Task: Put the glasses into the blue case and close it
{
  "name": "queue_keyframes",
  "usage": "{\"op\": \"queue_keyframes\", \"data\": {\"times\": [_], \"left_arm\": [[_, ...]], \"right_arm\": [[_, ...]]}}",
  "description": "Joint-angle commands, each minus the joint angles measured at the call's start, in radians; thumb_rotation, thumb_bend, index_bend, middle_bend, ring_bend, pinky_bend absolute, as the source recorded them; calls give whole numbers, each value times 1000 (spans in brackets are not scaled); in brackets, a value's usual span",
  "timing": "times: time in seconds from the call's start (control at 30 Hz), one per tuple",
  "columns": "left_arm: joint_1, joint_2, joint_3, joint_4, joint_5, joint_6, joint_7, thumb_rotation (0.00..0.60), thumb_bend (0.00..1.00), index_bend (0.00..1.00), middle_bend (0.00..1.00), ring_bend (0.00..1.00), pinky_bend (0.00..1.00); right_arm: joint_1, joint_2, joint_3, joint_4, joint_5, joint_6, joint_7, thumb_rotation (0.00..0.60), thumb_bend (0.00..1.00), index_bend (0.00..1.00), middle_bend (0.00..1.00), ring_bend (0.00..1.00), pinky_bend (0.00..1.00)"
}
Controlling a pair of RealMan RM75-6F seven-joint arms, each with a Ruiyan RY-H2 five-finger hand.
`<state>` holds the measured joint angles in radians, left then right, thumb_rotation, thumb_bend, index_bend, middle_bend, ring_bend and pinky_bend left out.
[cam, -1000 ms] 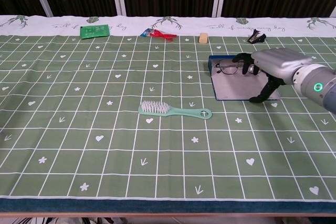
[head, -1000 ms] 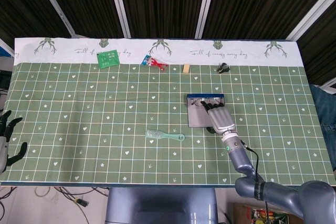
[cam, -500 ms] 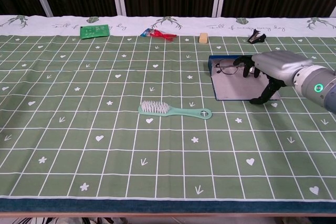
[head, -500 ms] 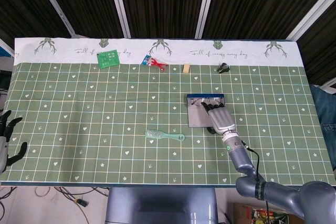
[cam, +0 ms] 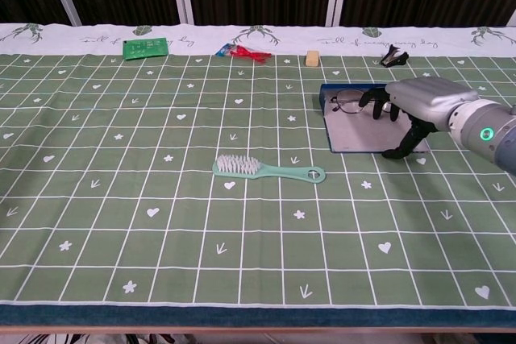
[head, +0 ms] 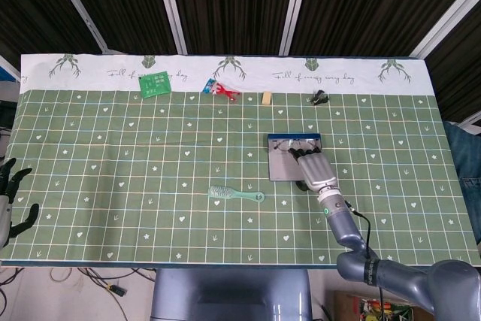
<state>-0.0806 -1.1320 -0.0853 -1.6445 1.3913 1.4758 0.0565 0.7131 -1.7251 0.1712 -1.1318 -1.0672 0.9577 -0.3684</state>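
Since a second ago the right hand [cam: 411,106] has hardly moved, and the glasses [cam: 348,103] still sit by the raised blue end of the case [cam: 355,138]. Fingers are curled above the open case, thumb hanging down to the case's front edge, so it doesn't look like it's got hold of the glasses, though the exact contact is hard to make out from either view. Glasses are just off the fingertips on the left side, over the far part of the open case, resting inside it. Case itself is lying open flat under and to the left of the hand, grey inner face showing. Left hand [head: 11,201] is way off at the table's far left edge, fingers spread, holding nothing. Further left of the right hand, nearer the front, there's a green brush [cam: 266,169], and along the back strip a green card [cam: 145,46], a red wrapper [cam: 242,52], a tan block [cam: 312,57] and a black clip [cam: 393,57].
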Motion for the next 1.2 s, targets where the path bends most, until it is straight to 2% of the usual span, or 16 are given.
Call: {"op": "queue_keyframes", "data": {"times": [0.03, 0.17, 0.57, 0.87, 1.03, 1.2], "left_arm": [[0, 0, 0, 0, 0, 0, 0, 600, 385, 150, 0, 0, 0], [0, 0, 0, 0, 0, 1, 0, 600, 385, 150, 0, 0, 0], [1, 0, 1, 1, 3, 2, -2, 600, 385, 150, 0, 0, 0], [1, 1, 0, 1, 2, 2, -5, 600, 385, 149, 0, 0, 0], [1, 2, 0, 0, 2, 2, -8, 600, 385, 150, 0, 0, 0], [2, 3, -2, -1, 0, 3, -12, 600, 385, 151, 0, 0, 0]], "right_arm": [[-1, -4, 6, 4, -4, 4, 6, 600, 403, 256, 317, 364, 272], [-1, -9, 14, 9, -5, 9, 8, 600, 452, 272, 319, 366, 273], [32, -14, 68, 39, 2, 1, 13, 600, 455, 287, 319, 366, 273], [81, -60, 115, 165, -6, -3, 33, 600, 454, 300, 319, 367, 273], [91, -91, 113, 228, 9, -48, 52, 600, 454, 312, 319, 367, 272], [91, -105, 113, 247, 5, -57, 76, 600, 453, 373, 321, 369, 273]]}}
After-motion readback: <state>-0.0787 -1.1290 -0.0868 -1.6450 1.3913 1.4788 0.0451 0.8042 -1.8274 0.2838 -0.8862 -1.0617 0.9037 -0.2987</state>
